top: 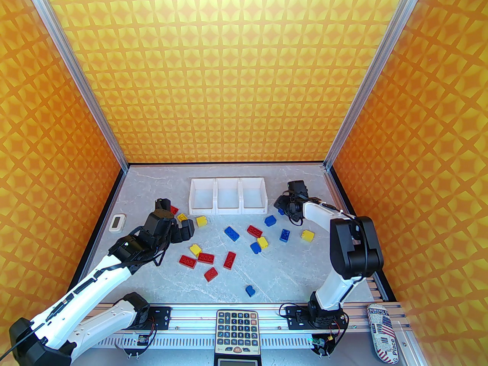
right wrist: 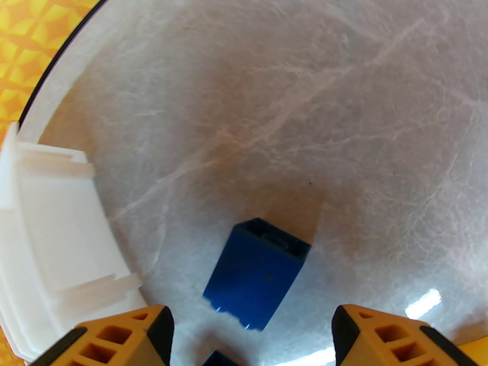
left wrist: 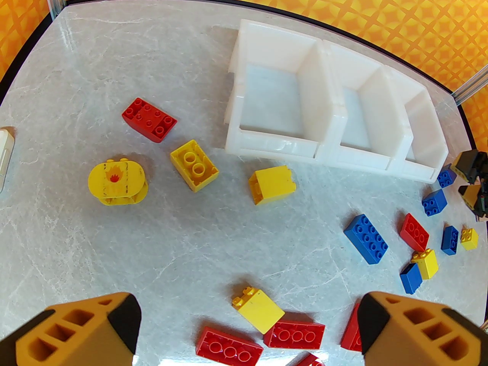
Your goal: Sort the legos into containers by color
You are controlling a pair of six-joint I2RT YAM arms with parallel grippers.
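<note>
Red, yellow and blue legos lie scattered on the grey table, among them a blue one (top: 231,233), a red one (top: 206,257) and a yellow one (top: 201,220). The containers (top: 215,193), three joined white bins, stand at the back and look empty (left wrist: 320,101). My left gripper (top: 182,229) hangs open at the left above a yellow brick (left wrist: 257,309) and red bricks (left wrist: 293,334). At the bins' right end, my right gripper (top: 284,208) is low over the table. Its jaws stand open around a blue brick (right wrist: 259,273), with a gap on each side. The right bin's corner (right wrist: 57,223) is just left of it.
A small white device (top: 117,222) lies near the left wall. A calculator (top: 236,332) and a flag-patterned case (top: 383,334) sit on the front rail. Orange patterned walls close in the table on three sides. A lone blue brick (top: 250,290) lies near the front edge.
</note>
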